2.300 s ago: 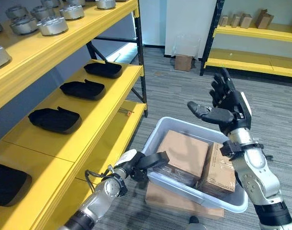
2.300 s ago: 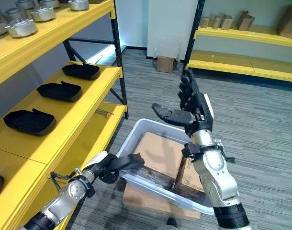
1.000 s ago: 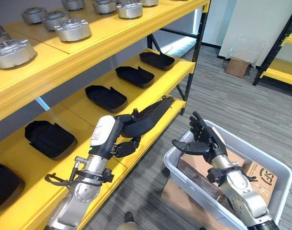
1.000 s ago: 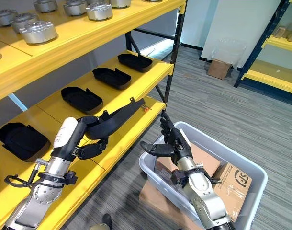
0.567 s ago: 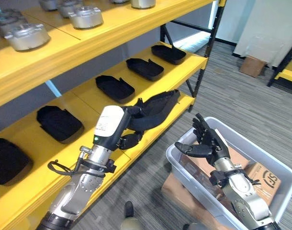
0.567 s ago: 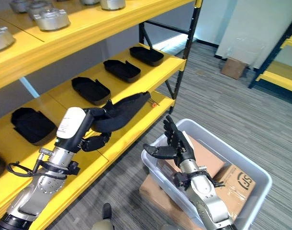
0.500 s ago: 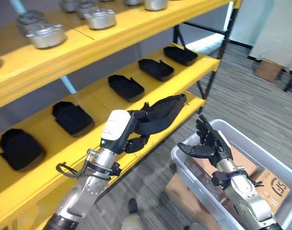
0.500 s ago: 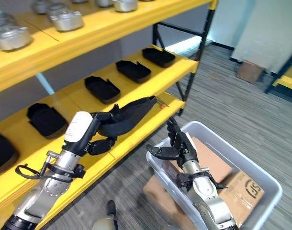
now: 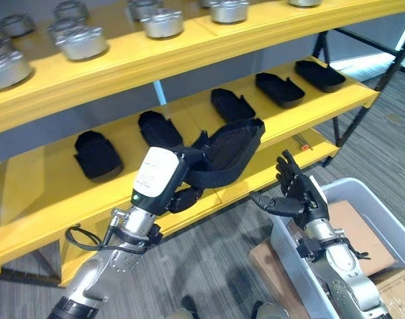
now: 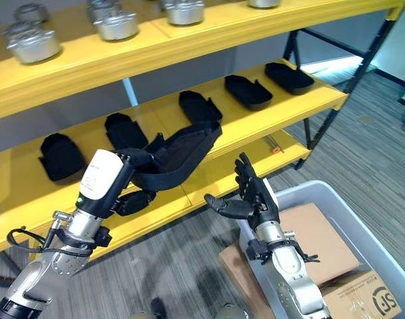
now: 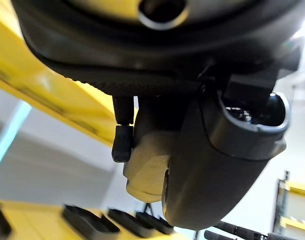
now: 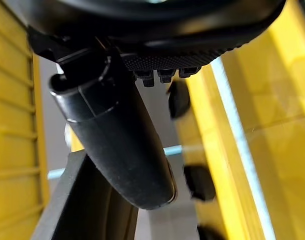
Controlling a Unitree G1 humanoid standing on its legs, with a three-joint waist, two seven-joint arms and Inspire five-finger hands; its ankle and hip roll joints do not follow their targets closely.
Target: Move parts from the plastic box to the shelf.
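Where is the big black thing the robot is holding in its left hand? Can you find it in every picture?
Left eye view: the black part is in the middle, held up by the left hand.
Right eye view: left of the middle, in front of the shelf.
Left wrist view: I cannot pick it out.
Right wrist view: I cannot pick it out.
Shared landmark: the yellow shelf behind it, with a row of black pieces.

Pretty slick build: silver-grey metal arms, and each dark, many-jointed plastic left hand [image 9: 179, 189] and right hand [image 9: 297, 197] looks glossy. The left one has a white thumb cover with tiny print.
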